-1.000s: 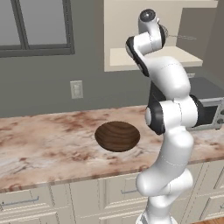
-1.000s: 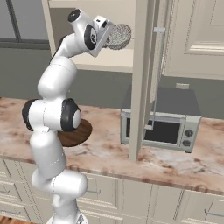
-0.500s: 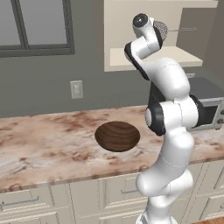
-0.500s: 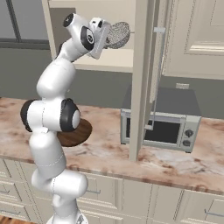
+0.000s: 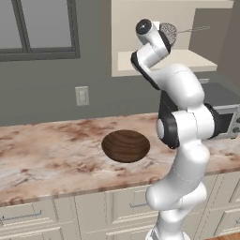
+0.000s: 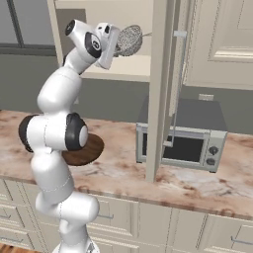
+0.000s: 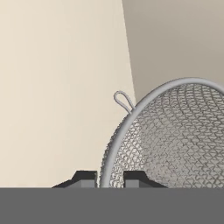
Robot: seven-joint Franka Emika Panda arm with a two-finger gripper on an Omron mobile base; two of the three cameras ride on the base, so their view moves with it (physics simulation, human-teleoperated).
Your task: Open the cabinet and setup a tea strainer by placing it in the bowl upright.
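The tea strainer (image 7: 175, 140) is hanging up at the open cabinet (image 5: 154, 61), its mesh cup tipped on its side in front of the pale interior and above the shelf, with its thin wire handle pointing off toward the cabinet's far side. The gripper (image 7: 110, 177) is pinching the strainer's rim, one dark fingertip sitting on each side of the metal edge, jaws closed tight on it. From the right base view the strainer (image 6: 129, 40) is showing just past the white hand, beside the cabinet door standing edge-on with its long grey bar handle (image 6: 177, 89). Well below, the wooden bowl (image 5: 125, 146) is sitting on the marbled counter (image 5: 51, 159), partly behind the arm. A microwave (image 6: 180, 136) is standing on the counter under the cabinet.
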